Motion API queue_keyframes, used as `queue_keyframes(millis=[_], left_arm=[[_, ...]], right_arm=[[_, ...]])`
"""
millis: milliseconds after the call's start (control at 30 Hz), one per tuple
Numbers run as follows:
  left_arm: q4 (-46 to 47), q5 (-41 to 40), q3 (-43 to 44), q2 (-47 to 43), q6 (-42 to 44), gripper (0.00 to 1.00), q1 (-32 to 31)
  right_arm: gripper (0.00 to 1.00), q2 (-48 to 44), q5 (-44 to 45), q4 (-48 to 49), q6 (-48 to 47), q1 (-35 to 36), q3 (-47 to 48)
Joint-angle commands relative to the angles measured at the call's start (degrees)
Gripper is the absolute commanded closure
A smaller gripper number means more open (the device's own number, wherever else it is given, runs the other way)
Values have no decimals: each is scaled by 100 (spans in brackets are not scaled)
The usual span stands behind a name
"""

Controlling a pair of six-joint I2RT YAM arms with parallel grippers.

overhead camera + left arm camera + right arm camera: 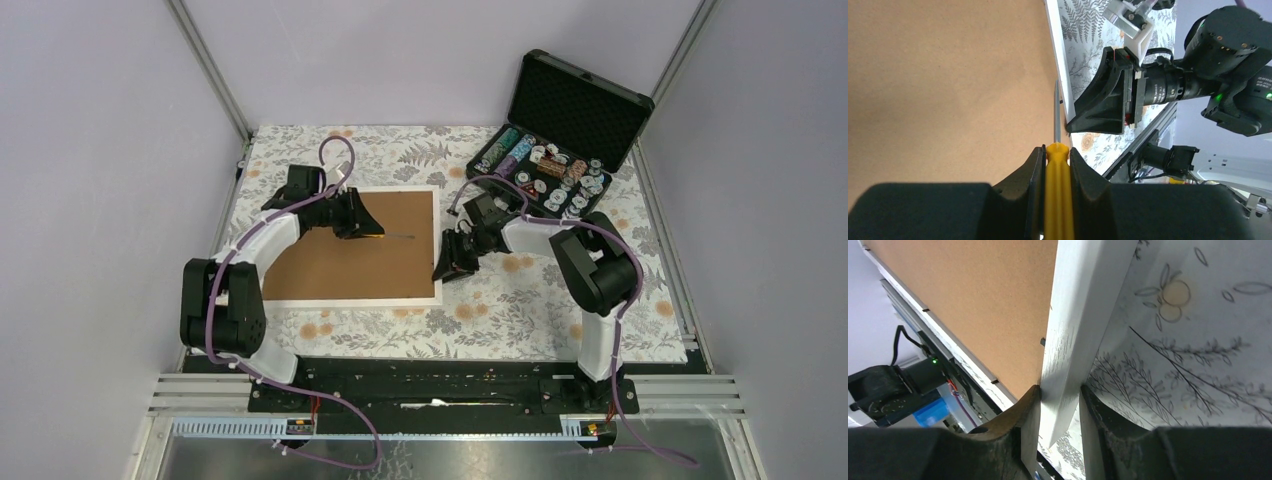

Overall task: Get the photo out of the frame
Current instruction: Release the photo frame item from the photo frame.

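The frame (350, 268) lies face down on the table (500, 312), brown back upward, narrow white border showing round it. The photo is hidden beneath that back, so I cannot see it.

My left end effector (1057, 150) hovers over the middle of the brown back and is clamped on a screwdriver (1057, 200). The yellow handle sits between my fingers, and the thin metal shaft points toward the frame's right-hand border, low over the board. Whether the tip touches the board I cannot tell.

My right end effector (1060, 390) is at the frame's right edge, toward its near corner. One finger is on the brown side and the other on the tablecloth side, with the white border between them. Both fingers appear to press against the border, though the wrist view is too tight to be sure.

An open black case (565, 125) of poker chips stands at the table's far right, well apart from the frame.
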Motion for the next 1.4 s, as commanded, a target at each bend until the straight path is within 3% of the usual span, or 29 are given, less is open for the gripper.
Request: queue_keyframes(millis=[0,367,1367], left_arm=[[-64,158,-28,122,610,100,7],[506,1216,-613,488,942,100,28],[1292,1175,-852,1354,915,100,2]], right_arm=[[66,469,298,323,154,152,177],[67,250,155,1137,-699,144,-454],[84,650,189,1081,-715,144,-374]])
